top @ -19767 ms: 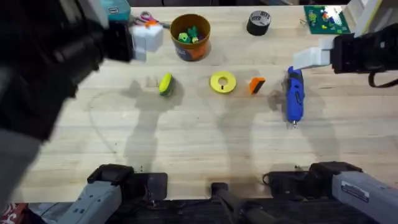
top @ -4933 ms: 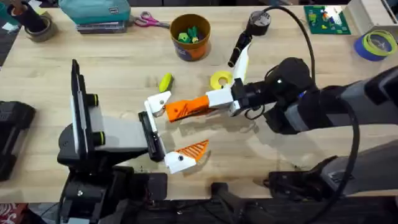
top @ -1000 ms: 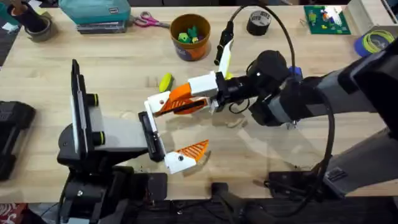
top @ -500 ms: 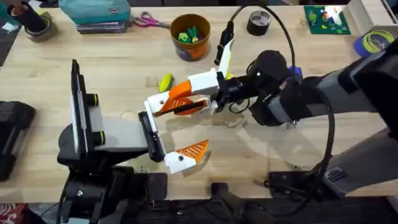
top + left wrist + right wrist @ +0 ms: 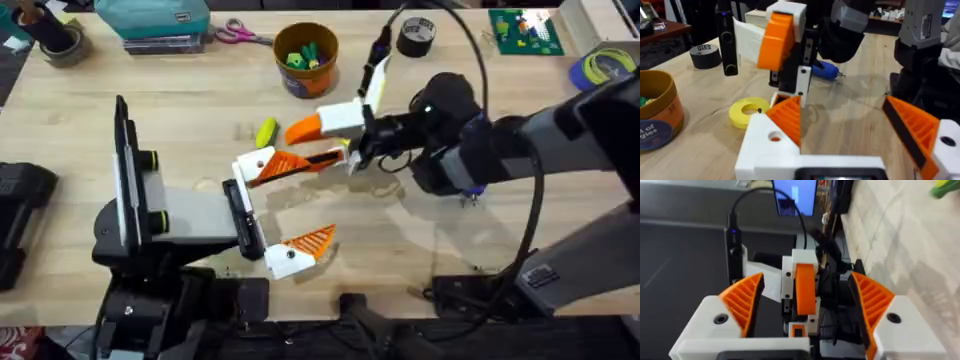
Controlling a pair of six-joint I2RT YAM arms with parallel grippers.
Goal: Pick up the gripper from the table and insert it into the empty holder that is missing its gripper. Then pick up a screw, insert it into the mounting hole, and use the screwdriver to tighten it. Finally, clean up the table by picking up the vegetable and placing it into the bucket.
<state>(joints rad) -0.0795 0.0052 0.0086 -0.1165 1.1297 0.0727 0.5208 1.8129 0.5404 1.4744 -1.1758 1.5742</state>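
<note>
The orange gripper (image 5: 278,166) sits in the white holder (image 5: 252,166) on the far finger of my left gripper (image 5: 305,200), which stands open. In the left wrist view the orange gripper (image 5: 788,118) lies against the holder (image 5: 767,145). My right gripper (image 5: 315,143) is open around the orange piece without pinching it. In the right wrist view the orange gripper (image 5: 805,289) stands between the spread fingers of my right gripper (image 5: 805,305). The yellow-green vegetable (image 5: 265,132) lies on the table. Behind it stands the orange bucket (image 5: 306,58). The blue screwdriver (image 5: 826,70) lies behind the right arm.
A flat yellow ring (image 5: 747,111) lies just past the left gripper. A black tape roll (image 5: 416,36) sits at the back, with scissors (image 5: 238,34) and a teal case (image 5: 155,17) to the back left. Blue tape (image 5: 603,68) lies far right.
My right gripper has opened and let go of the orange gripper, which stays in the holder. The right arm has drawn back a little to the right. The left arm has not moved.
</note>
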